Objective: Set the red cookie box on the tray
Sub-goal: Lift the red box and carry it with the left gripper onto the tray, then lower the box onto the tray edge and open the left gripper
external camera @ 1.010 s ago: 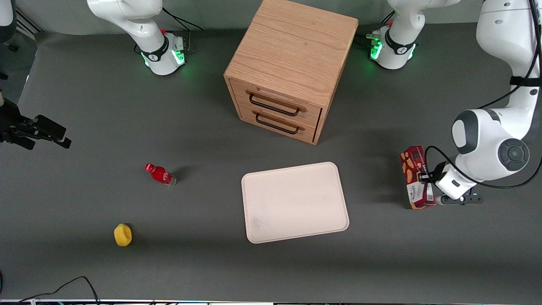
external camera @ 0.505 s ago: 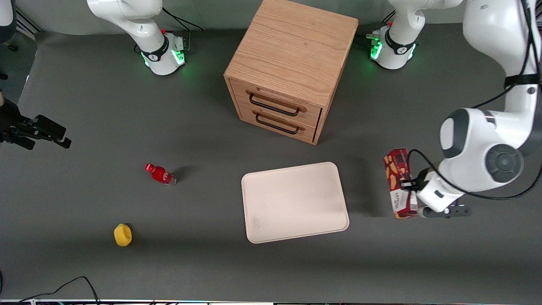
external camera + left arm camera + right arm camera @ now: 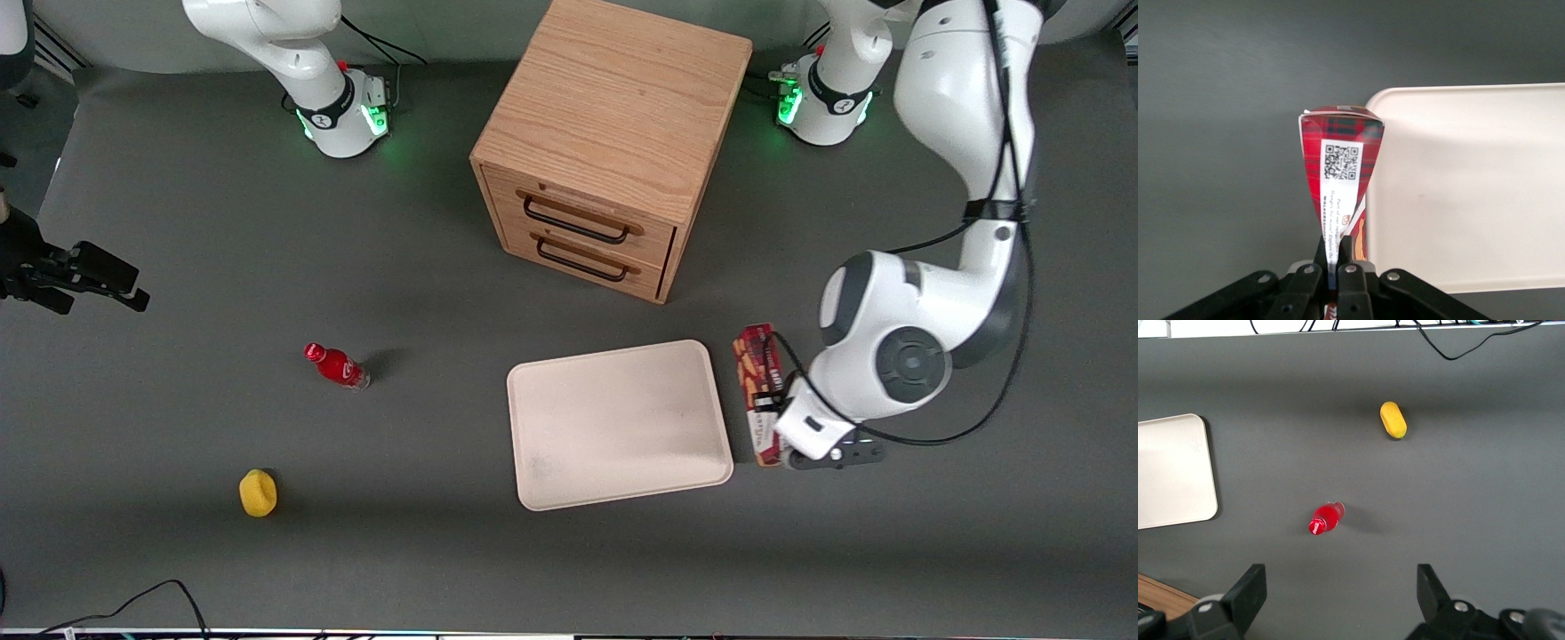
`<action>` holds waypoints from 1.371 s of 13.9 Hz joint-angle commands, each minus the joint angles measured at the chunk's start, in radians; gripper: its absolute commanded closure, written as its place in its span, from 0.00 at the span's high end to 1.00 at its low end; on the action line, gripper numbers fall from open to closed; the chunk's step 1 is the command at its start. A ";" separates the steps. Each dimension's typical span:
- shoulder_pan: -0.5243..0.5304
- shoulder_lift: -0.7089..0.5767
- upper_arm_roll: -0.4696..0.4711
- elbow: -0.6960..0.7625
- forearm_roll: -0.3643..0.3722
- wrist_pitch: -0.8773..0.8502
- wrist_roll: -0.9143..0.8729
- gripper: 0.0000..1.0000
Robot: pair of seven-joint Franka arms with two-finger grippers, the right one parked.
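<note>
Red cookie box (image 3: pixel 763 391) — claw-held (image 3: pixel 1331 267) — just beside the tray (image 3: pixel 619 425).

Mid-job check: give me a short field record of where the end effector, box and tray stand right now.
end effector: left arm's end effector, shut on the red cookie box, beside the tray's edge toward the working arm's end
red cookie box: held clear of the table, not yet over the tray
tray: bare, flat on the table
cabinet: both drawers closed
other items: small red bottle, yellow object, toward the parked arm's end
</note>
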 commanded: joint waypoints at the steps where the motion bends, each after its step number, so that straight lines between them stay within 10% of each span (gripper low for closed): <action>1: -0.056 0.063 0.017 0.080 0.003 -0.008 -0.083 0.00; 11: -0.121 0.138 0.019 0.075 0.046 0.072 -0.162 0.00; 12: -0.119 0.138 0.019 0.074 0.054 0.072 -0.150 0.80; 13: -0.118 0.138 0.019 0.072 0.068 0.072 -0.149 1.00; 19: -0.075 0.048 0.025 0.103 0.072 -0.064 -0.148 1.00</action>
